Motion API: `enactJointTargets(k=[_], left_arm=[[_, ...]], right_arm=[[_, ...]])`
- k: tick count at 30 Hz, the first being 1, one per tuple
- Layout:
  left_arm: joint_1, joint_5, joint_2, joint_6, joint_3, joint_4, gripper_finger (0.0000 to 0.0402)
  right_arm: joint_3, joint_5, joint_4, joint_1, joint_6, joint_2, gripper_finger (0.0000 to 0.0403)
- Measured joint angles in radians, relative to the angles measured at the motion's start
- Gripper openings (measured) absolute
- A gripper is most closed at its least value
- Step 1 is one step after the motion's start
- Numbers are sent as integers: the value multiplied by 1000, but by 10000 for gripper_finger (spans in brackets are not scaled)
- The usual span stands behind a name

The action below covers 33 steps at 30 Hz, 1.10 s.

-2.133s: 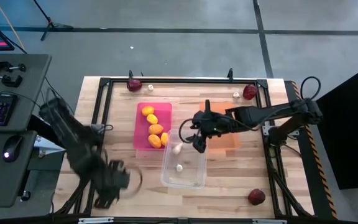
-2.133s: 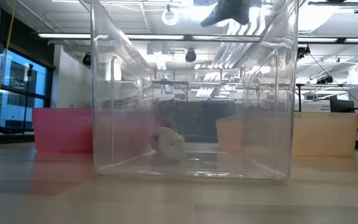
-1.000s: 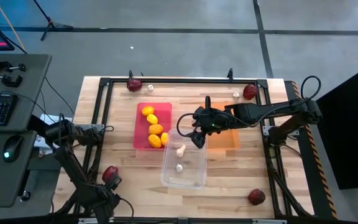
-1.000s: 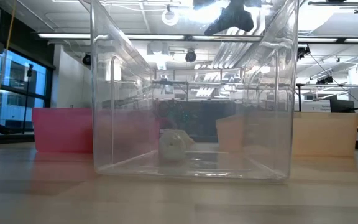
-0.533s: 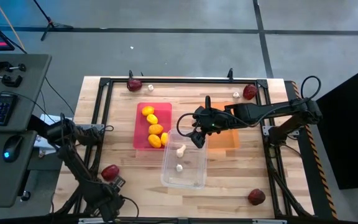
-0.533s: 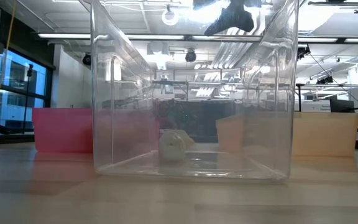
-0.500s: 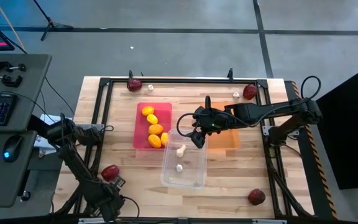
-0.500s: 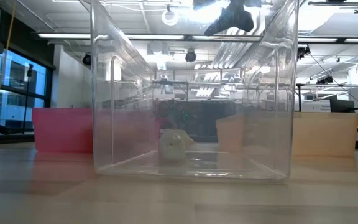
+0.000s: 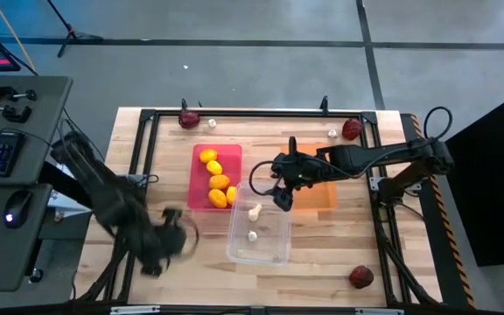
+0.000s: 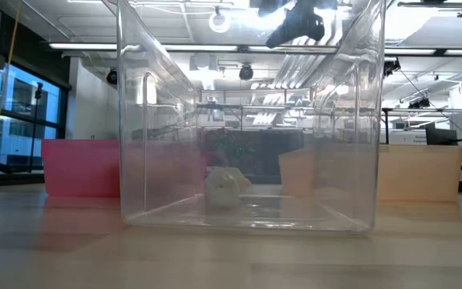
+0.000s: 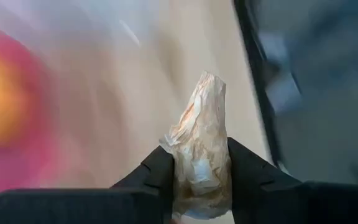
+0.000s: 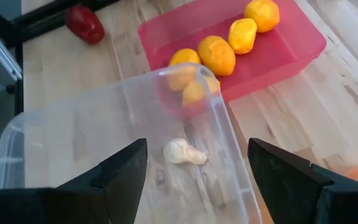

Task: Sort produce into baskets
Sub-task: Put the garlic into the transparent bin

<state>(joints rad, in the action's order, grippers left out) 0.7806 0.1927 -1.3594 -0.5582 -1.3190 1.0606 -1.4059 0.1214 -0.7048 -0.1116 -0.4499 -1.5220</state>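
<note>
My left gripper (image 9: 169, 241) is over the table's near left part, blurred in the high view. In the left wrist view it (image 11: 199, 163) is shut on a whitish garlic bulb (image 11: 201, 146). My right gripper (image 9: 280, 198) is open and empty above the far end of the clear bin (image 9: 259, 229). Two garlic bulbs (image 9: 254, 211) (image 9: 252, 235) lie on the clear bin's floor. One also shows in the right wrist view (image 12: 182, 152) and one in the low view (image 10: 221, 186). The pink bin (image 9: 201, 194) holds several lemons (image 9: 217, 181). The orange bin (image 9: 322, 194) is partly hidden under my right arm. My left gripper pinches the garlic bulb by its lower sides (image 11: 180, 177) between its two fingers (image 11: 157, 171). The bulb's papery pointed end (image 11: 209, 84) sticks out past the fingertips. The bulb is clear of the table.
Loose beets lie at the far left (image 9: 189, 120), far right (image 9: 351, 129) and near right (image 9: 360, 276) of the table. A loose garlic bulb (image 9: 332, 133) lies near the far-right beet. A black frame (image 9: 234, 113) runs round the table's edges.
My left arm has swung fast from the table's near left corner toward the right and the far side, and now shows blurred. The beet that lay beside it no longer shows.
</note>
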Motion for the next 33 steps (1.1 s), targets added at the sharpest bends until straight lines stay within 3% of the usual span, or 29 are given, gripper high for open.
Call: enactJointTargets(k=[3,5,8,12,17,21,28,33], left_arm=[[-121,261,45,154,-73,-99,92],[-221,327,43,305,-92,-220,92],[-368,258,-5,447,-86,-421,94],[-496,95,-135,409,-83,-620,111],[-553,-74,-306,301,-83,-792,157],[-566,-157,-372,253,-82,-801,195],[-612,-150,-310,237,-82,-749,240],[-675,32,-162,222,-83,-636,250]], right_arm=[[0,-1,-29,0,15,19,268],[0,1,-50,0,27,39,268],[0,29,-94,0,31,82,268],[0,103,-181,0,-3,167,268],[0,164,-312,-9,-85,253,268],[0,226,-402,-49,-134,290,268],[122,406,-487,-146,-291,346,268],[359,422,-489,-147,-579,429,268]])
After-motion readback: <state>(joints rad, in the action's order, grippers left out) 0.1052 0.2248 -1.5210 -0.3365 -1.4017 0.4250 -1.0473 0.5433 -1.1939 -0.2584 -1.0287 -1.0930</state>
